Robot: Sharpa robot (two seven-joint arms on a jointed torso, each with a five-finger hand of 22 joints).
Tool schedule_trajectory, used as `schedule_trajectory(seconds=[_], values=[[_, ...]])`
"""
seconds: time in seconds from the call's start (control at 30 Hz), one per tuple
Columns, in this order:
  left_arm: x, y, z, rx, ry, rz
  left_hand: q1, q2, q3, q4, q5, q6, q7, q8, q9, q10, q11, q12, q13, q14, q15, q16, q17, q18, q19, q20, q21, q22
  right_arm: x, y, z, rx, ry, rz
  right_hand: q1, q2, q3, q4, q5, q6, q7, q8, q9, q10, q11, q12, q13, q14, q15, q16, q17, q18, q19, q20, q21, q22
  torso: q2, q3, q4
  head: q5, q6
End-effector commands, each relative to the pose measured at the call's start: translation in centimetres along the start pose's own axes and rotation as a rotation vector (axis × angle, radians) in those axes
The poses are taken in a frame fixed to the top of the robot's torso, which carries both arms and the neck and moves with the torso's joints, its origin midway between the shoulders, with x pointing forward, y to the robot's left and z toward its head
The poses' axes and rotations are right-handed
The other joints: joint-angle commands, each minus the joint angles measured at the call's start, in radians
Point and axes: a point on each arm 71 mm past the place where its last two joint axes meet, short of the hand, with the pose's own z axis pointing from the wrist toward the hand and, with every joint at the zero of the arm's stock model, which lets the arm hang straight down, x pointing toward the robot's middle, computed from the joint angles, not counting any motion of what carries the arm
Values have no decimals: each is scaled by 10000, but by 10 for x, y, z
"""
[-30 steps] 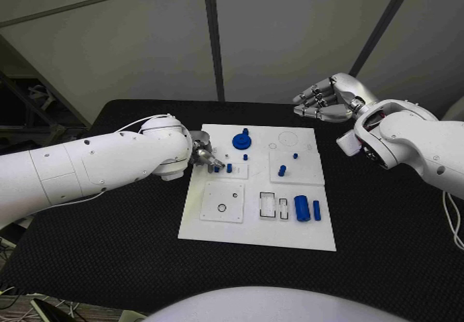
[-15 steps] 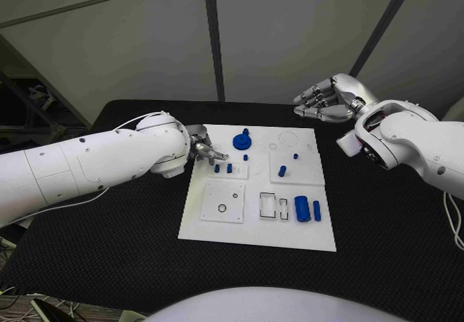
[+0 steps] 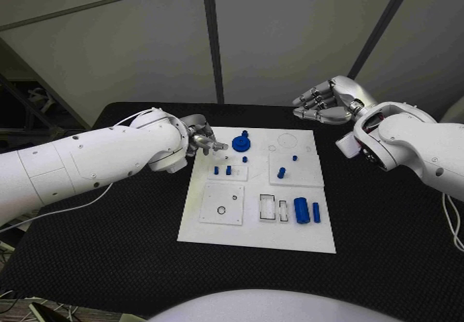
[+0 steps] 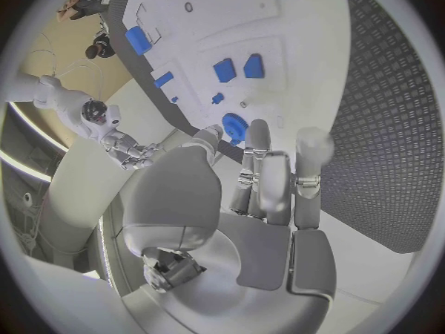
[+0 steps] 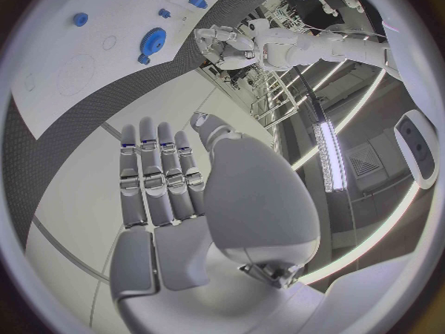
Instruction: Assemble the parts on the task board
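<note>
White task board (image 3: 256,235) flat in the middle of the black table (image 3: 116,255), with small blue parts on it: a round disc with a knob (image 3: 241,141) near the far edge, two short pegs (image 3: 222,170) side by side just beside the left edge, a fat cylinder (image 3: 301,208) and a thin bar (image 3: 315,212) together toward the right. Left hand (image 3: 204,142) above the board's far left corner, fingers loosely curled, nothing held. Right hand (image 3: 327,99) raised beyond the far right corner, well apart from the board, fingers bent, nothing in its grasp
</note>
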Motion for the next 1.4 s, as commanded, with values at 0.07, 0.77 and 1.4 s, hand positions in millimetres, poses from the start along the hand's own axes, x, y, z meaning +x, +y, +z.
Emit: schedule_trajectory(seconds=[0.07,0.77,1.4], values=[[-4,-28,-2,3134,-1166,-944,1911,-117,634,-757,9,-356,389,-391,-362,-1453,395,-1295,-869,-3370,560,-3848,-3205,191,-2257,418,-2789,-1536,0,2,1,-88,-8,31,-51,17,-18,-20,52,4,65,-60,13,-5,58,-59,-14,-1,34,-67,-16,126,56,4,-59,-11,13,4,-14,-73,98],[37,-50,21,4823,-721,2553,2299,-811,778,-1094,-135,-84,222,-1618,-1717,-1335,622,-2990,-3187,-2400,600,-1818,-3806,435,-1192,695,-2439,-1320,5,6,2,-201,88,71,-21,30,1,-39,64,-2,62,-64,12,-12,55,-62,-18,-2,33,-77,-22,127,66,4,-75,-22,11,-3,-11,-284,256],[45,-50,35,4251,3,3407,2404,-667,548,-1065,-144,132,193,-1763,-1932,-1392,653,-3050,-3478,-1997,619,-680,-3264,427,-1046,706,-2178,-1020,6,7,3,-224,114,79,-22,26,0,-40,64,-6,66,-67,12,-17,58,-64,-20,-4,35,-82,-24,126,69,5,-82,-26,2,6,-6,-309,219]])
